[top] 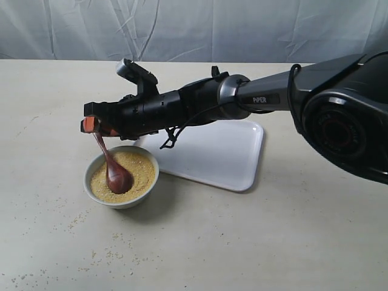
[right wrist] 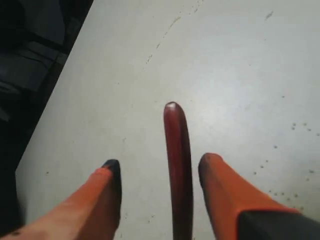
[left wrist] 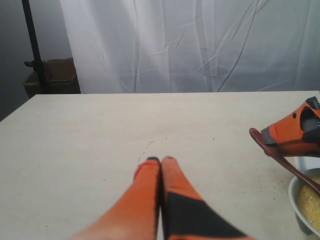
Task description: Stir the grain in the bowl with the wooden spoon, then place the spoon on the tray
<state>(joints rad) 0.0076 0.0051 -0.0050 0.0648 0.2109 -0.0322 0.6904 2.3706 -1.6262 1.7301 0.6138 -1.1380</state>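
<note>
Your right gripper (top: pixel 91 126) is out over the left side of the table (top: pixel 291 242), just above the bowl (top: pixel 121 203), with its arm stretched across above the tray (top: pixel 233 157). Its jaws stand partly open around the top of the wooden spoon (top: pixel 118 179). In your right wrist view bare table shows on both sides of the handle, a wide gap on one side and a narrow one on the other, so nothing is clamped there. The spoon leans steeply, its oval end sunk in the grain (top: pixel 140 171) and its handle tip poking out past the fingers (right wrist: pixel 222 195). The bowl sits just beside the tray's near-left corner, and loose granules lie scattered on the table around it. Your left gripper (left wrist: pixel 160 160) is closed tight, fingertips touching, with nothing between them, well above bare table and off to one side of the bowl.
</note>
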